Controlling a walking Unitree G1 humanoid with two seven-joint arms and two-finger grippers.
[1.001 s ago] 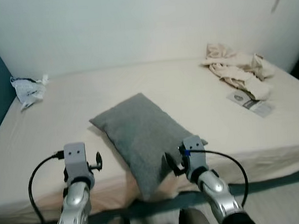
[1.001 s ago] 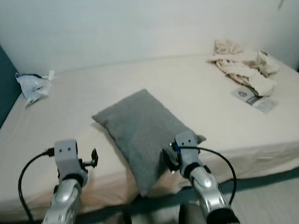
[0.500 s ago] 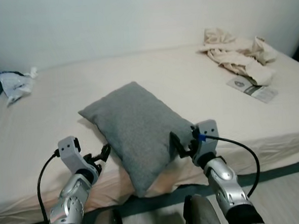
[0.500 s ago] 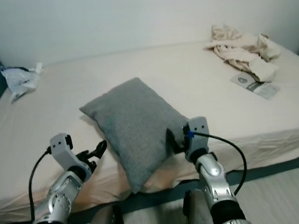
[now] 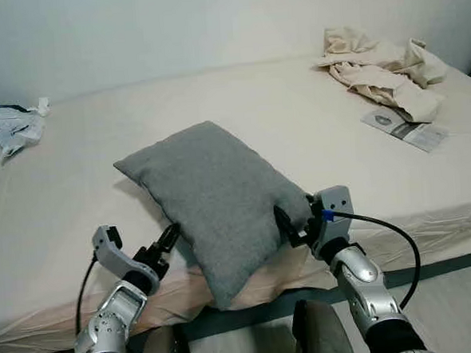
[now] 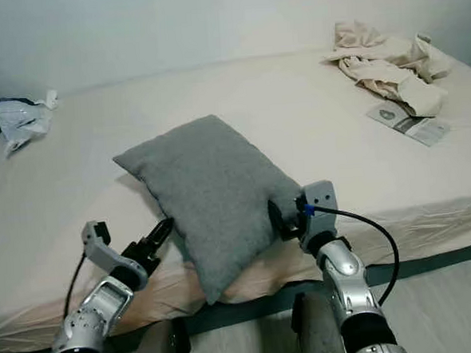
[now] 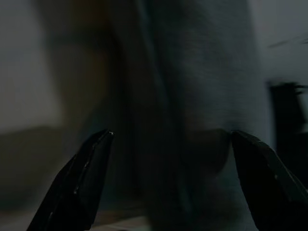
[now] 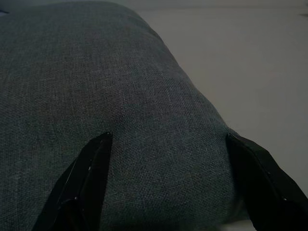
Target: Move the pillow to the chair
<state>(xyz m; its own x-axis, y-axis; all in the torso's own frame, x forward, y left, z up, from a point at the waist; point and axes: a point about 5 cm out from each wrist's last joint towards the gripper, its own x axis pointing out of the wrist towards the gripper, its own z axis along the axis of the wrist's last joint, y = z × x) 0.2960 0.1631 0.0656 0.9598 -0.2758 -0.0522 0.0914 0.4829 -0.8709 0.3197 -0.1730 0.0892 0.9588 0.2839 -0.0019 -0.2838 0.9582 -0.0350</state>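
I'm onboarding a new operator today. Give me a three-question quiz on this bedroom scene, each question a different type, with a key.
1. True or false: the grey pillow lies flat in the middle of the bed, far from its near edge.
2. Multiple choice: where are the left gripper and right gripper? A) one at each side of the pillow B) both over the crumpled cloth C) both at the white bag
3. Fill in: the leaflet lies just in front of the ____.

Key: 1 false, its corner overhangs the near edge; 2 A; 3 crumpled cloth.
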